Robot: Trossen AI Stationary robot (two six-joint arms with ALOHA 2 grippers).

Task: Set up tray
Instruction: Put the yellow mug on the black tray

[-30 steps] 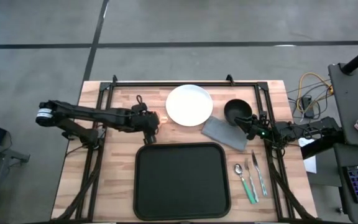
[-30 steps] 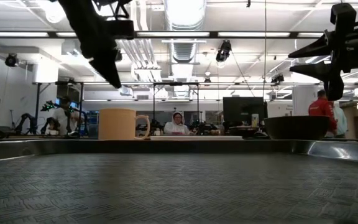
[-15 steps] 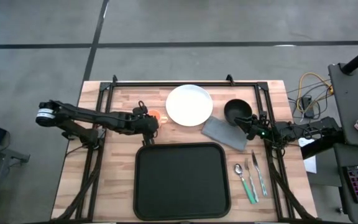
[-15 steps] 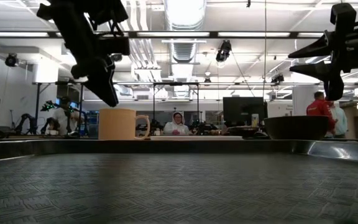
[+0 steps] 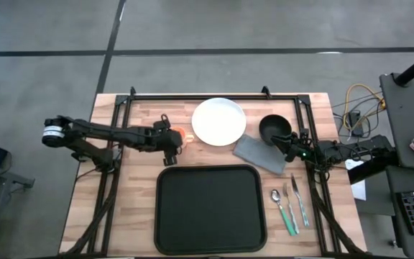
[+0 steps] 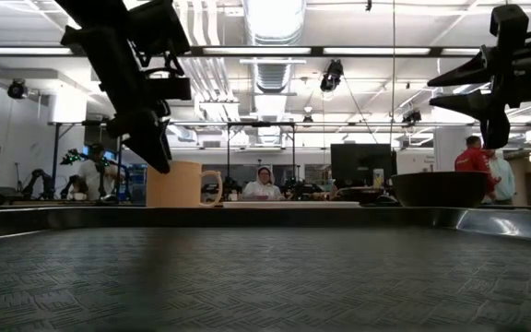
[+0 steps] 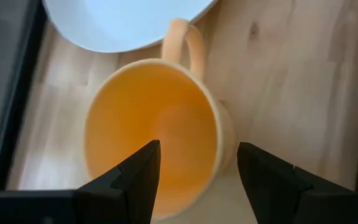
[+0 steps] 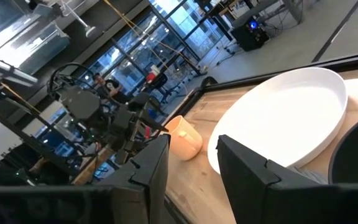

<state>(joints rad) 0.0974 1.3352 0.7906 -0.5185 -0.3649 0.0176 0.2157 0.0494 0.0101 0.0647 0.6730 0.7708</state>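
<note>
An orange mug stands upright on the wooden table, left of the white plate, with its handle toward the plate. My left gripper is open over the mug. One finger is above the hollow and one outside the wall, with gaps on both sides. My right gripper is open and empty in the air beside the black bowl. The large black tray lies bare at the near middle.
A grey folded napkin lies between the plate and the tray's far right corner. A spoon, fork and knife lie to the right of the tray. Black frame rails run along the table's left, right and far sides.
My left gripper has come down toward the orange mug and shifted a little toward the table's left edge, so its fingertips now reach the level of the mug's rim. The mug has stayed where it was.
</note>
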